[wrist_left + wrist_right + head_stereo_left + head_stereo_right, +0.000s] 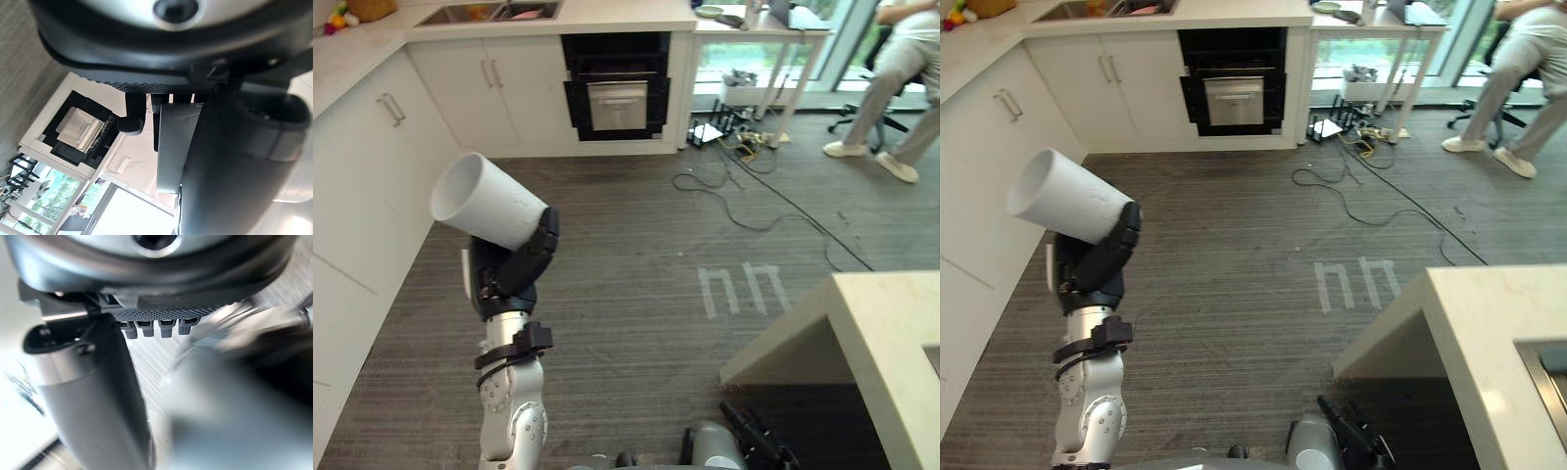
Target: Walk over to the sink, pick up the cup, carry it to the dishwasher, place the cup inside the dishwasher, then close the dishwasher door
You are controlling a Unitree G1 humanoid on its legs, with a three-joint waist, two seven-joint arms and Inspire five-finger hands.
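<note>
Curling round a cup [489, 201] tilted mouth-first toward upper left, the left hand [514, 269] stands well apart from the dishwasher [615, 93], top centre.

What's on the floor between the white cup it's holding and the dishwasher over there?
Between the cup and the dishwasher lies only bare grey floor, as the left eye view shows; cables lie farther right.

Grey striped floor [636, 245], white cabinets [372, 166] left, bright windows [744, 61] beyond, pale counter [886, 333] right
</note>
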